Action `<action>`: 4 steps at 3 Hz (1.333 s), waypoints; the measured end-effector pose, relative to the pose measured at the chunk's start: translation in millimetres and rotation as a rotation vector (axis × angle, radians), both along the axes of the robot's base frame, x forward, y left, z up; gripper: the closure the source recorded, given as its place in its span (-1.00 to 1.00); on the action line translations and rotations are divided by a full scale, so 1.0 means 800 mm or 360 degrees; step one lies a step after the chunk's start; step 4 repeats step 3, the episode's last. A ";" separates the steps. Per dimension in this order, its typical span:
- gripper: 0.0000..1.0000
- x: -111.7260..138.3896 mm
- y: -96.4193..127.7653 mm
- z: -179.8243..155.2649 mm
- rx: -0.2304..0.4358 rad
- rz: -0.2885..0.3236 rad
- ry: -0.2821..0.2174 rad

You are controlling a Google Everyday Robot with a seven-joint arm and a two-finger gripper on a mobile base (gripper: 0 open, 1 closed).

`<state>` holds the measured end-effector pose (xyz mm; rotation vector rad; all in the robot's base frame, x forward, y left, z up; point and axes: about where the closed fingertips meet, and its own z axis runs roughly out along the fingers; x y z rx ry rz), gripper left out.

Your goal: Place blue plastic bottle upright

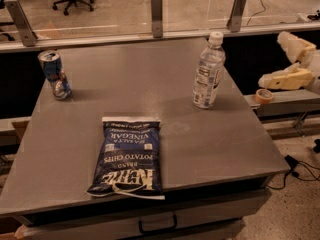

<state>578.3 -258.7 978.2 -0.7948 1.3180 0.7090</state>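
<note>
The blue plastic bottle (208,71), clear and ribbed with a white cap and a printed label, stands upright on the right part of the grey table (150,84). Nothing touches it. My gripper (286,59) is off the table's right edge, well to the right of the bottle and apart from it. Its cream fingers (280,79) are spread apart and hold nothing.
A blue-patterned drink can (54,74) stands at the table's left rear. A dark blue chip bag (129,154) lies flat near the front edge. A roll of tape (263,95) sits on a ledge to the right. A glass barrier with metal posts (156,14) runs behind the table.
</note>
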 end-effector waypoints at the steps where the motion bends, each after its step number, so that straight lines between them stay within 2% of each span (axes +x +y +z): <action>1: -1.00 -0.034 -0.087 0.079 -0.0380 -0.0220 -0.0048; 2: -1.00 -0.045 -0.143 0.104 -0.0472 -0.0366 -0.0086; 4: -1.00 -0.044 -0.142 0.104 -0.0470 -0.0365 -0.0087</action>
